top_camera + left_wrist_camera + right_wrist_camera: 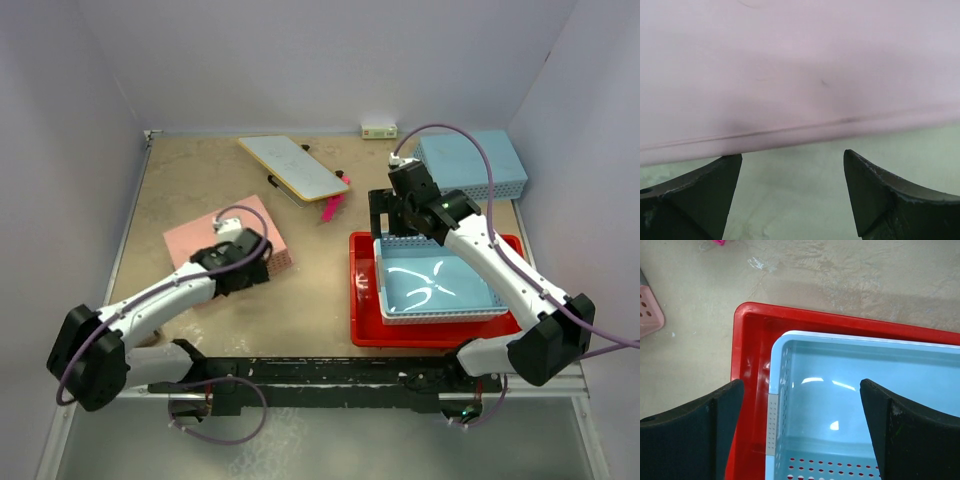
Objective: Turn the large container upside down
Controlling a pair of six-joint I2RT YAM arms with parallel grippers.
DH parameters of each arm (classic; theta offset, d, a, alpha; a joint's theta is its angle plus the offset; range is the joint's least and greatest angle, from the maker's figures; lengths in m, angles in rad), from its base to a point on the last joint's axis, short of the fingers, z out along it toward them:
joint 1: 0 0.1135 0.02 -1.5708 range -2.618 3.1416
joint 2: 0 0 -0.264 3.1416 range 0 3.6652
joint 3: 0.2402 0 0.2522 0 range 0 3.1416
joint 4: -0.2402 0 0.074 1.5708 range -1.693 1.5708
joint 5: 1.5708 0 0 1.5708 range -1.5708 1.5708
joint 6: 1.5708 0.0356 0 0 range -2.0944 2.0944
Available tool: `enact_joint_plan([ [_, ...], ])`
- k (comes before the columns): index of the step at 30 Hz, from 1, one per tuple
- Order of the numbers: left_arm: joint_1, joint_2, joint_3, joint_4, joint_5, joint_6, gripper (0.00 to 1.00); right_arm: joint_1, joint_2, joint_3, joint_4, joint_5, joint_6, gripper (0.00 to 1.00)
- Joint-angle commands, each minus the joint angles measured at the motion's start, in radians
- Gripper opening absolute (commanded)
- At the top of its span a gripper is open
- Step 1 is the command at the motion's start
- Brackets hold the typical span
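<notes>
Both wide open, nothing held.
Right gripper (801, 390) above blue basket (875, 365) in red tray (747, 340); left gripper (792, 157) by pink basket (790, 65).

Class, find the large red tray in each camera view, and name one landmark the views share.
Top external: red tray right of centre, near edge.
Left wrist: not in view.
Right wrist: left and centre, corner showing.
Shared landmark, top and right wrist: light-blue basket sitting in it.

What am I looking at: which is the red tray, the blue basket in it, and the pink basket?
Red tray (363, 300): top view, bare left strip of its floor.
Light-blue basket (420, 285): top view, middle of its floor.
Pink basket (258, 214): top view, left of centre.
</notes>
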Motion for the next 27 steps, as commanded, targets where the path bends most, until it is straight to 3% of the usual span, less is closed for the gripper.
enact_joint_plan([
  [1,0.267,-0.031,0.024,0.103,0.024,0.118,0.8,-0.006,-0.018,-0.004,0.027,-0.009,-0.003,1.0],
  [5,0.494,-0.026,0.085,0.13,0.069,0.16,0.8,-0.006,-0.035,-0.007,0.025,-0.014,-0.002,1.0],
  [6,0.503,-0.029,0.106,0.131,0.064,0.166,0.8,-0.006,-0.04,-0.009,0.025,-0.011,-0.003,1.0],
  [10,0.481,-0.053,0.155,0.11,0.091,0.149,0.77,-0.006,-0.056,-0.023,0.021,-0.001,-0.004,1.0],
  [15,0.252,-0.092,0.144,0.089,-0.03,-0.012,0.77,-0.007,-0.052,-0.045,0.036,-0.009,0.005,1.0],
  [18,0.175,-0.041,0.137,0.116,-0.061,-0.071,0.77,-0.006,-0.038,-0.04,0.039,-0.023,0.011,1.0],
  [22,0.177,0.019,0.109,0.17,-0.064,-0.093,0.77,-0.007,-0.04,-0.031,0.038,-0.021,0.008,1.0],
  [27,0.384,0.103,0.068,0.304,0.087,0.005,0.77,-0.006,-0.059,-0.039,0.025,-0.003,0.004,1.0],
])
